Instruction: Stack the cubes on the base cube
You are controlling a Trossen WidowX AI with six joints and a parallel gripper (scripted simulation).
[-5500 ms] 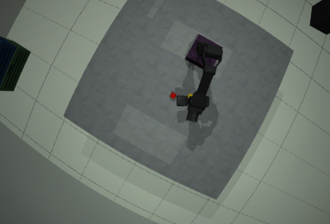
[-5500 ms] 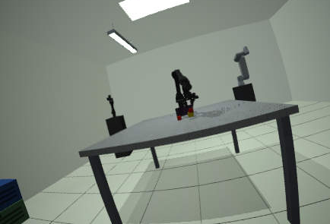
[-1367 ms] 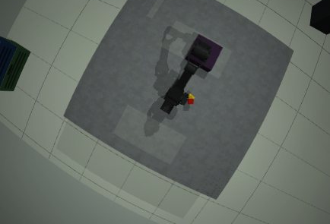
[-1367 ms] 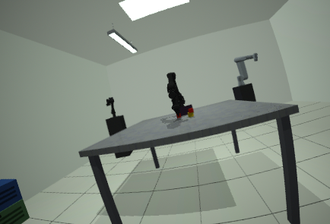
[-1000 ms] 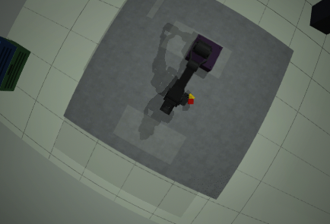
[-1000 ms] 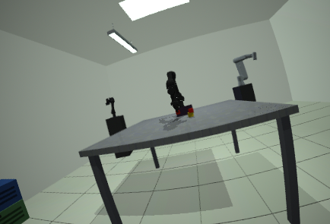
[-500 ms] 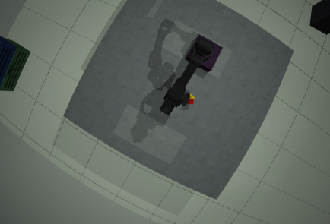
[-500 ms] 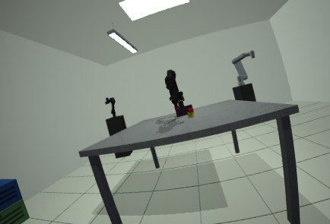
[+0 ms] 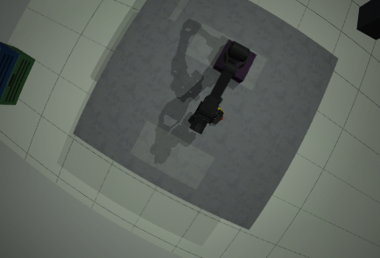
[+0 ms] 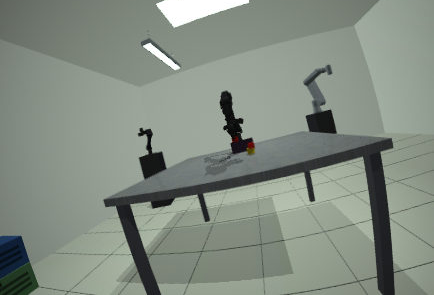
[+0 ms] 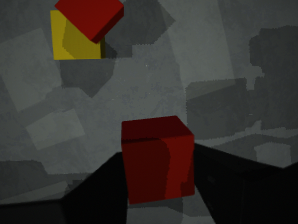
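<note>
The yellow base cube (image 11: 59, 42) (image 10: 251, 152) stands on the table. One loose red cube (image 11: 92, 17) (image 10: 251, 145) rests on top of it, turned relative to the base with one corner pointing toward the bottom of the wrist view. That view's top edge cuts it off, so its full placement on the base cannot be told. My gripper (image 11: 155, 155) is shut on the other red cube (image 11: 159, 170) (image 10: 235, 139), held above the table beside the base cube. The arm hides the held cube in the top view.
The grey table (image 9: 271, 104) (image 10: 300, 154) carries the arm's purple mount (image 9: 242, 74) (image 10: 242, 145). The arm's shadow falls across the table. Two other robot arms on dark pedestals (image 10: 151, 165) (image 10: 321, 122) stand beyond the table. Blue and green crates (image 9: 19, 78) (image 10: 17, 274) are off to the side.
</note>
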